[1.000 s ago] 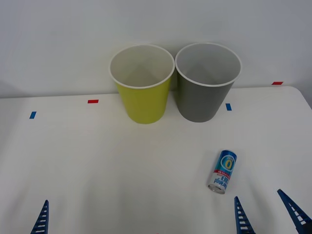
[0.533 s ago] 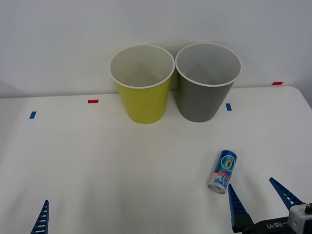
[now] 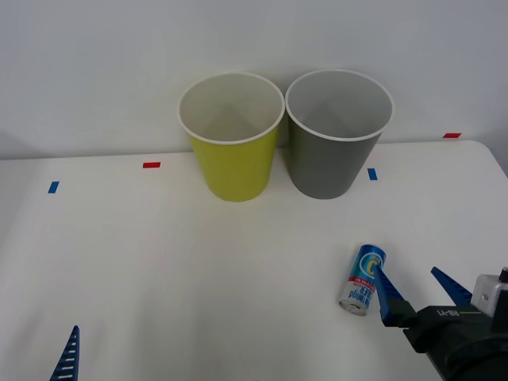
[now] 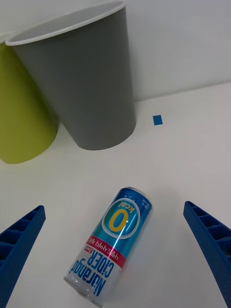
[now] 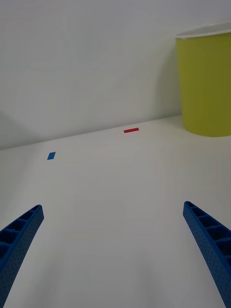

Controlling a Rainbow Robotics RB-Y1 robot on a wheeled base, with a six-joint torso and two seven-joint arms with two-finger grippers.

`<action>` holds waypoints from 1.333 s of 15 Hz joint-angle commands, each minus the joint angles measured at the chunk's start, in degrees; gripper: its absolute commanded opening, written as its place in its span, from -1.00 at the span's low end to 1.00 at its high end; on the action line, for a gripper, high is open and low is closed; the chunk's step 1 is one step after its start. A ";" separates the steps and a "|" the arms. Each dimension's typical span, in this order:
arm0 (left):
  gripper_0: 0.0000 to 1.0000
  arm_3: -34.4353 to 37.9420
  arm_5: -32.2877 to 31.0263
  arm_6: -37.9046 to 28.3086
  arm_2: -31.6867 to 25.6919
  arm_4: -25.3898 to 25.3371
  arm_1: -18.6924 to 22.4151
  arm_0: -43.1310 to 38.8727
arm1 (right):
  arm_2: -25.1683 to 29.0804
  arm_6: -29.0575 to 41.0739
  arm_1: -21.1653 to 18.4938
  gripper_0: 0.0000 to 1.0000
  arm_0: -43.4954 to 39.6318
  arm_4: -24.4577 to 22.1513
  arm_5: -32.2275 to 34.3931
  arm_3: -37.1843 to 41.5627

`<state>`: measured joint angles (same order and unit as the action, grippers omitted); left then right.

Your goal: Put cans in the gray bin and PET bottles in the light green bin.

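A small blue can (image 3: 363, 279) (image 4: 111, 243) lies on its side on the white table, in front of the gray bin (image 3: 325, 171) (image 4: 91, 86). The light green bin (image 3: 234, 167) (image 4: 19, 120) (image 5: 207, 86) stands touching the gray bin's left side. My right gripper (image 3: 418, 290) (image 4: 113, 207) is open just right of the can, its left finger close beside the can with nothing held. My left gripper (image 5: 115, 255) hangs open low at the front left, where one of its fingers (image 3: 67, 357) shows. PET bottles are out of view.
Both bins stand against the white wall at the table's back. Small tape marks lie on the table: blue (image 3: 53, 187), red (image 3: 151, 165), blue (image 3: 372, 174) and red (image 3: 451, 136). The table's right edge runs near my right arm.
My right gripper has moved forward and to the left, from the near right of the can to right beside it, staying open. The can, the bins and the left arm have not moved.
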<state>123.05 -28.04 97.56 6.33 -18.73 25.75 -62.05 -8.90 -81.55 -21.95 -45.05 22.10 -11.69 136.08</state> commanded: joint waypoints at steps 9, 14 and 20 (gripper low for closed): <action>1.00 0.00 0.00 0.00 0.00 0.01 0.00 0.00 | 3.63 29.26 0.15 1.00 15.60 -3.12 -32.87 4.28; 1.00 0.00 0.00 0.00 0.00 0.01 0.00 0.00 | 3.36 43.85 -2.04 1.00 21.14 -6.28 -44.56 4.28; 1.00 0.00 0.00 0.00 0.00 0.01 0.00 0.00 | 2.48 48.86 -5.91 1.00 28.70 -3.38 -58.71 4.19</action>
<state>123.05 -28.04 97.56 6.33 -18.73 25.75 -62.05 -6.34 -32.90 -26.88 -17.92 17.18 -68.15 140.31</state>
